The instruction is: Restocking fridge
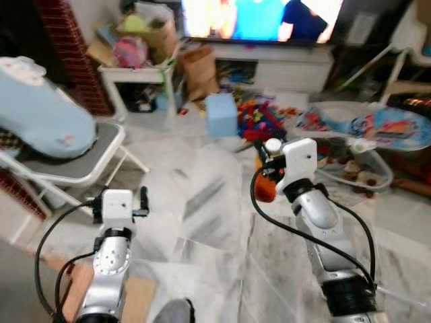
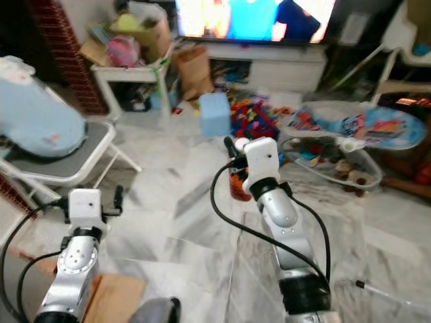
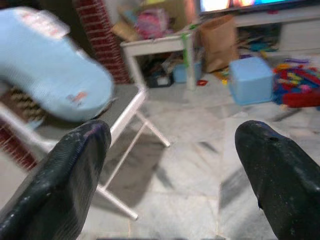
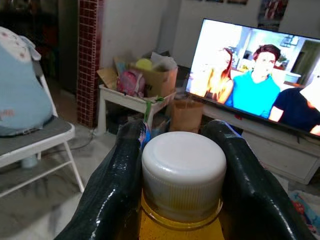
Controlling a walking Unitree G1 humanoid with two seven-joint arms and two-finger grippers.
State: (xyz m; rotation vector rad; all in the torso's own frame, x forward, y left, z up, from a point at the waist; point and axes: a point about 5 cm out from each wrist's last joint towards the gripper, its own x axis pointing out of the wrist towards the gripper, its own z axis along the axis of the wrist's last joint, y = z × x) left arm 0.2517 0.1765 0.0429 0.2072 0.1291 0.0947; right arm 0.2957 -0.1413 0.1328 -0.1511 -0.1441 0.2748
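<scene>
- So, carry step: right gripper is clamped on a bottle w/ white cap and yellow-orange contents, held upright out front over the marble floor.
- Left gripper has fingers spread wide, nothing in them, held low near the folding chair.
- Living room ahead: TV, toys, blue box. No fridge seen.
- Next, I'd judge: turn & walk to find the fridge, keeping the bottle level; free left gripper likely for the door. Watch floor clutter.
</scene>
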